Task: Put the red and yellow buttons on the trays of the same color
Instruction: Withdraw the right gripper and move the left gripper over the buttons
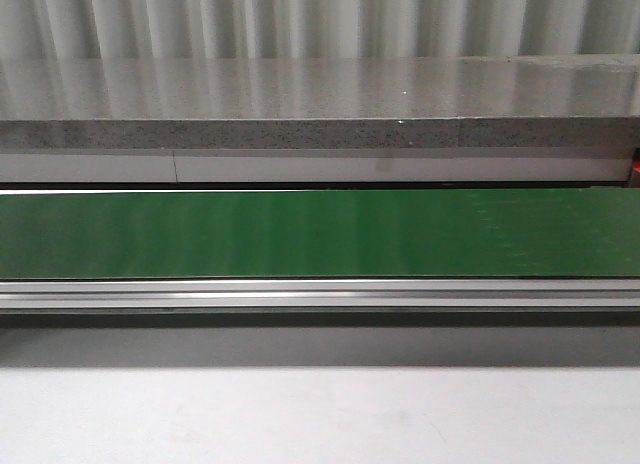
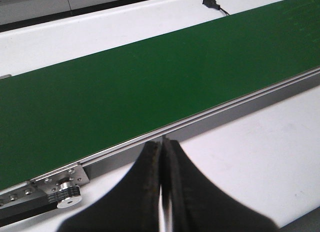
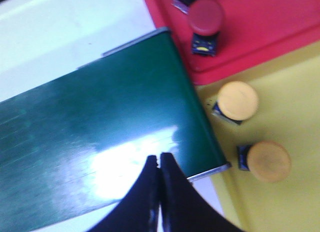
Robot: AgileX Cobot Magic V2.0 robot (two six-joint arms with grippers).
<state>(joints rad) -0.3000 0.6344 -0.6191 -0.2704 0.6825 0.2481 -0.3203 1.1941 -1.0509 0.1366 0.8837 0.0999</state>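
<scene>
In the right wrist view a red tray (image 3: 260,37) holds a red button (image 3: 205,18) on a dark base, with part of another dark base at the frame edge. Beside it a yellow tray (image 3: 295,102) carries two yellow buttons (image 3: 238,100) (image 3: 268,161). My right gripper (image 3: 159,157) is shut and empty, hovering over the end of the green belt (image 3: 100,132) close to the trays. My left gripper (image 2: 163,142) is shut and empty above the white table, at the near rail of the belt (image 2: 150,77). Neither gripper shows in the front view.
The green conveyor belt (image 1: 320,232) spans the front view with an aluminium rail (image 1: 320,294) along its near side and a grey ledge (image 1: 320,104) behind. A pulley (image 2: 67,196) sits at the rail's end. A black plug (image 2: 210,1) lies beyond the belt.
</scene>
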